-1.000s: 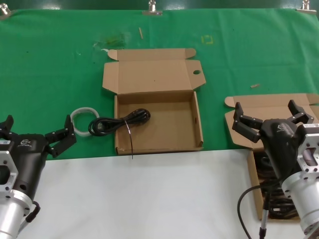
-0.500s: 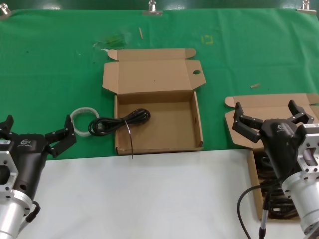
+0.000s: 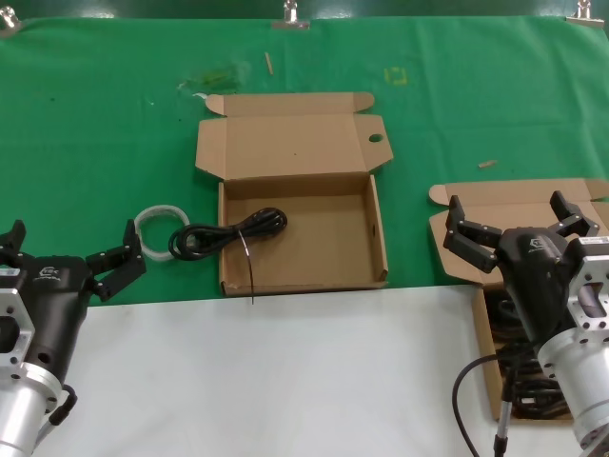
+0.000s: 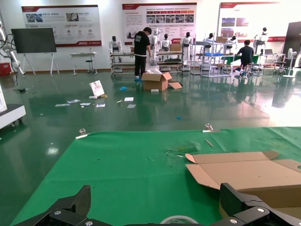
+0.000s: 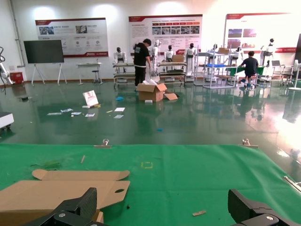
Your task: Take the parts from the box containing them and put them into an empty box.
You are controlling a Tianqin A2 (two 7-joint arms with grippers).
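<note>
We find the coiled black power cable (image 3: 226, 233) draped over the holed brown cardboard box's (image 3: 379, 249) wall, well apart from both grippers' wide-open jaws: left gripper (image 3: 68, 251), right gripper (image 3: 521, 225).

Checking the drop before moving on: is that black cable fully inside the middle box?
No. The cable lies across the box's left wall, plug end inside, coil outside beside the white ring.

I count two cardboard boxes (image 3: 303, 233) (image 3: 495, 219), one loose cable (image 3: 224, 234), one white ring (image 3: 157, 224), and two grippers (image 3: 71, 255) (image 3: 519, 224).
</note>
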